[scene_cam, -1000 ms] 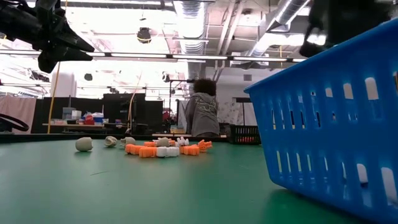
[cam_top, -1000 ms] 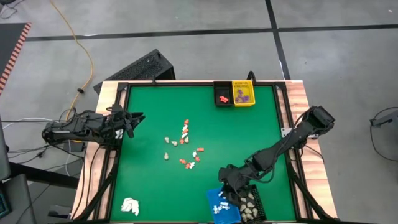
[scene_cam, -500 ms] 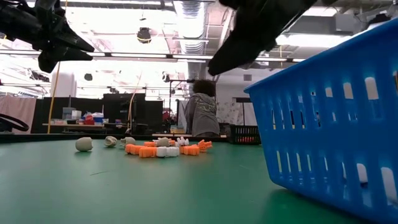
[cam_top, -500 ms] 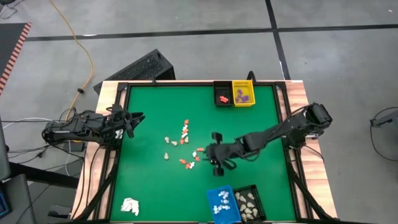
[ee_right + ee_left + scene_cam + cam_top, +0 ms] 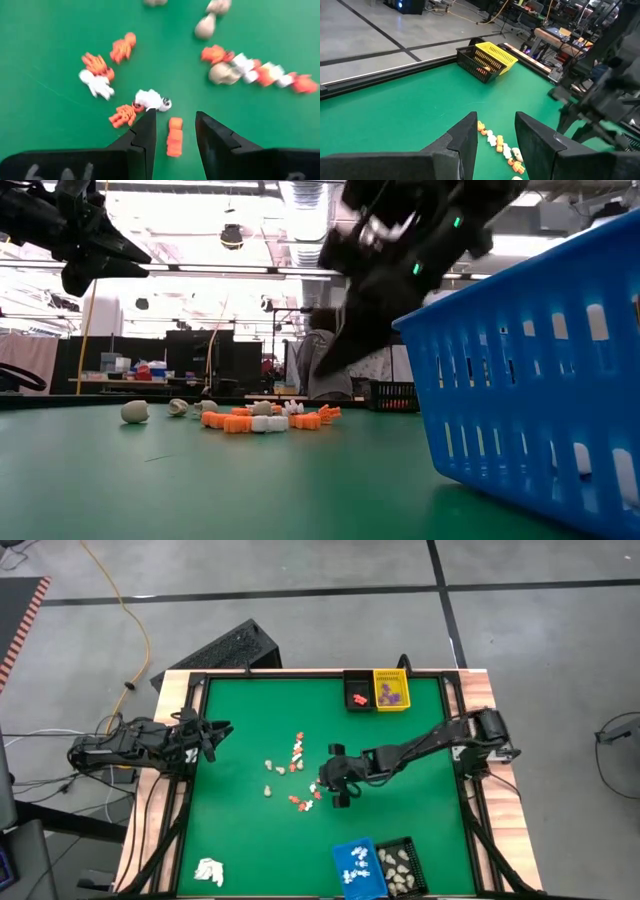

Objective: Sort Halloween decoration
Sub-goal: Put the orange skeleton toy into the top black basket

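Hovering over the middle of the green table [image 5: 240, 840], the right gripper [image 5: 330, 783] is held with its fingers parted and empty, an orange piece [image 5: 174, 136] lying on the felt framed between the fingertips. The Halloween decoration is spread as a loose cluster [image 5: 295, 775] at the table's centre: orange, white and beige pieces, some touching in a short chain, others apart. A white piece [image 5: 153, 100] and another orange figure [image 5: 122, 115] lie just beside the framed piece, near one fingertip.

For a clean pick, the descent is best made straight down with the jaws kept as they are, so that only the framed orange piece is enclosed and the white neighbour is not nudged or caught. The fingers should be closed only once the tips are at the felt.

A black bin [image 5: 357, 692] holding orange pieces and a yellow bin [image 5: 391, 690] stand at the far edge; a blue basket [image 5: 358, 870] and a black basket [image 5: 402, 865] stand at the near edge. The left gripper [image 5: 212, 735] waits over the left edge, fingers apart, empty.
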`<state>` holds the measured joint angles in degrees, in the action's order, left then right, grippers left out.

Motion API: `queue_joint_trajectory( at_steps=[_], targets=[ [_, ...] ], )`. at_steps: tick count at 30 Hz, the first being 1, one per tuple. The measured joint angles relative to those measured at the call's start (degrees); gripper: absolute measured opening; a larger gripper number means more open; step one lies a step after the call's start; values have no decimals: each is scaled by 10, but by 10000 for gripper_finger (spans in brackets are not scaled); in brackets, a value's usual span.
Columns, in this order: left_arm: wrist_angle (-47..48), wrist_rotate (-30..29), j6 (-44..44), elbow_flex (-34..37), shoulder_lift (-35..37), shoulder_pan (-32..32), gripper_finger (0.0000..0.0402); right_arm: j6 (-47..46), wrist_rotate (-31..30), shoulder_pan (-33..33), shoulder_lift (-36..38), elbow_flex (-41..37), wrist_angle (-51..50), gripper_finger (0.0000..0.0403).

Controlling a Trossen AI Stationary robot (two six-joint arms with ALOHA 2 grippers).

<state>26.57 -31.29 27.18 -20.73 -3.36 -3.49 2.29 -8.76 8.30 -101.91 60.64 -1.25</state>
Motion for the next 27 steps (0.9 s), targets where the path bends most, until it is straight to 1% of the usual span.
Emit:
queue_joint_trajectory(
  at_steps=[7, 13, 15, 18, 25, 27],
  targets=[
    [2, 5, 1, 0, 0, 0, 121, 3, 2, -19, -57, 0, 15, 132],
    [2, 5, 7, 0, 0, 0, 121, -10, 54, -45, -77, 2, 23, 132],
    [1, 6, 10, 0, 0, 0, 121, -16, 59, -48, -77, 2, 23, 128],
    [1, 5, 11, 0, 0, 0, 121, -23, 55, -46, -77, 2, 22, 106],
    [1, 5, 12, 0, 0, 0, 121, -49, 43, -46, -68, 1, 6, 15],
    [1, 5, 15, 0, 0, 0, 121, -53, 42, -48, -60, 0, 0, 11]
  ],
)
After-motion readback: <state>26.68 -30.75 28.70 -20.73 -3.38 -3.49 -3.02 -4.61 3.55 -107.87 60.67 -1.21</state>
